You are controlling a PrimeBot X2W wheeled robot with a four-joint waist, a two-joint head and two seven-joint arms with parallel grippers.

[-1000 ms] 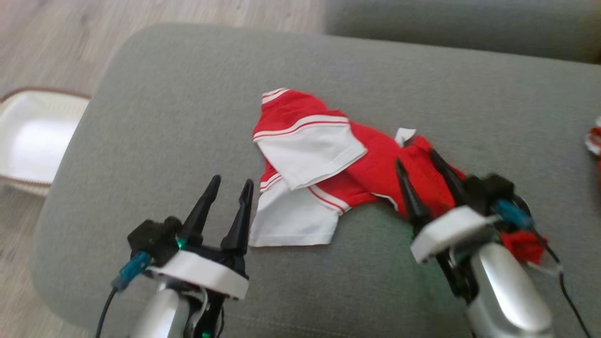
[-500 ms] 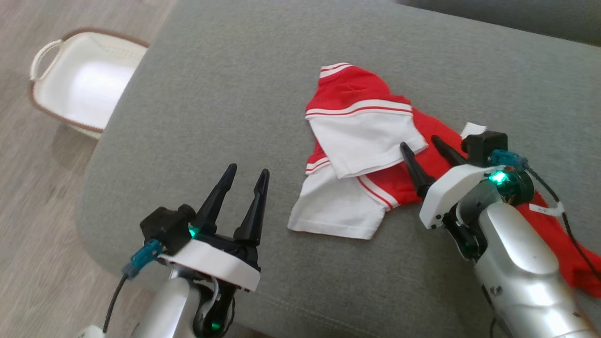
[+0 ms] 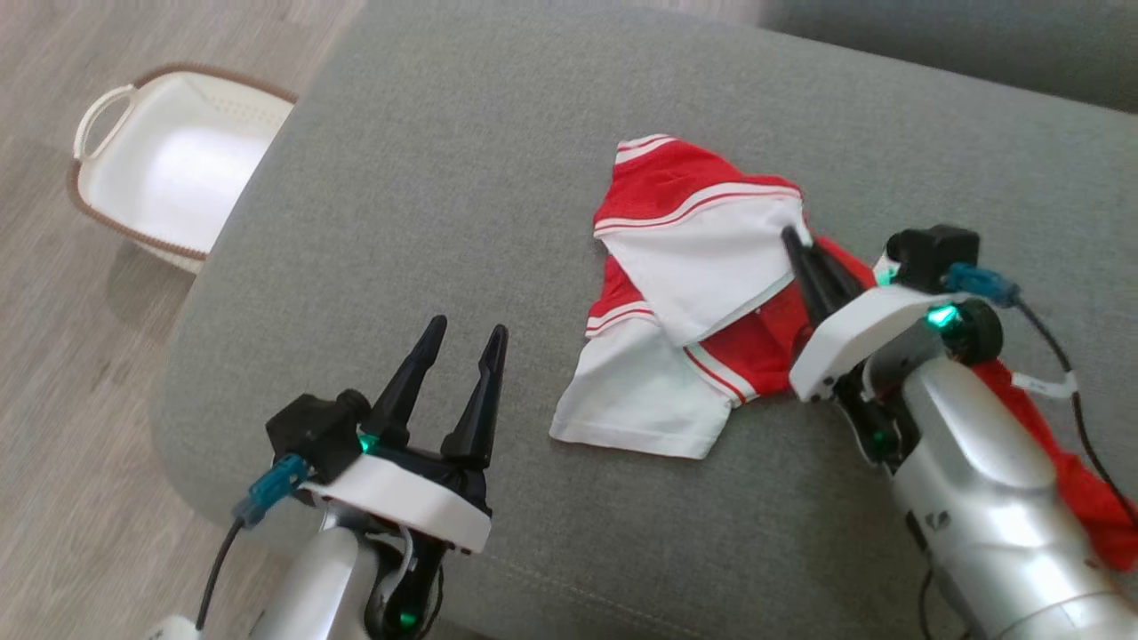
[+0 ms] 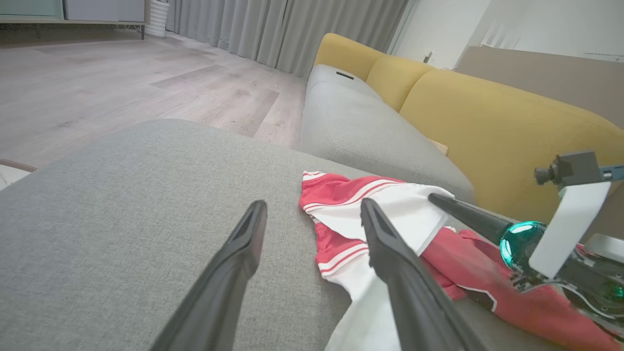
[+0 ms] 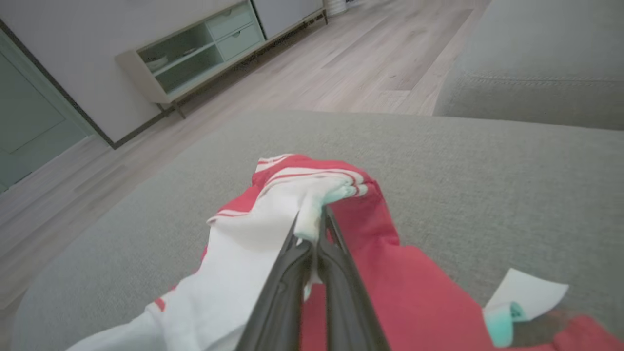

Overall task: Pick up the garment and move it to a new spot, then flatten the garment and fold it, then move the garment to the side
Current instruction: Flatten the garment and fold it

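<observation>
Garment [image 3: 702,271] lies crumpled on grey cushion [image 3: 444,178], its white top flap pinched btwn fingers of R gripper [image 3: 796,240], which is clamped tight. Red body, white panels w/ red-striped hems, layers overlapping. L gripper [image 3: 468,325] spread wide nearby, to garment's left, holding nothing.

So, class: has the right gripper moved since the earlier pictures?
Yes. Against the grey cushion, the right gripper has slid forward, away from the robot, and shut on the white edge of the garment.

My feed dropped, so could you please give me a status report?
Right gripper shut on garment, white fold. Left gripper open, apart from it. Garment crumpled on cushion. Basket on floor, well aside.
</observation>
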